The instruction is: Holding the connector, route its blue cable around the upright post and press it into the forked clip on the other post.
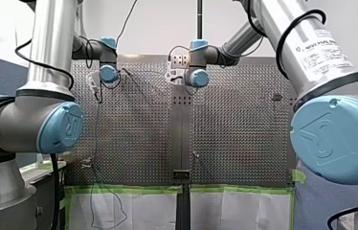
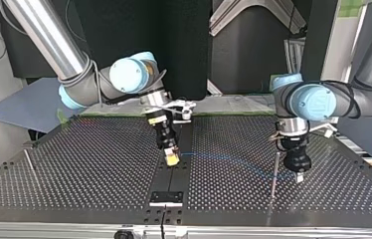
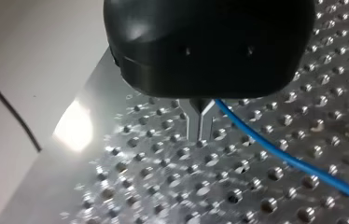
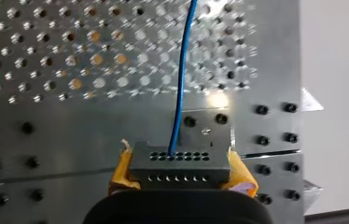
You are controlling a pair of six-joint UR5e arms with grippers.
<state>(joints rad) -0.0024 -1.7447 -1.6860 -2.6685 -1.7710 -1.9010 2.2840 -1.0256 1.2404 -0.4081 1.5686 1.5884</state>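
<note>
My right gripper (image 2: pixel 172 157), with yellow pads (image 4: pixel 243 180), is shut on a grey connector (image 4: pixel 179 169) that has rows of small holes. A blue cable (image 4: pixel 182 70) leaves the connector's top. In the top view the blue cable (image 2: pixel 233 160) arcs low over the table to a thin upright post (image 2: pixel 275 172) and on to my left gripper (image 2: pixel 299 177). In the left wrist view the metal fingers (image 3: pixel 194 125) are shut, and the cable (image 3: pixel 275 151) ends at their base. A second thin post (image 2: pixel 29 160) stands at the top view's far left. I see no forked clip clearly.
A smooth metal strip (image 2: pixel 176 177) runs down the middle of the perforated table (image 2: pixel 94 169), with a small black block (image 2: pixel 166 197) on it near the top view's front edge. Green tape (image 1: pixel 129 189) marks the table's edge in the front view.
</note>
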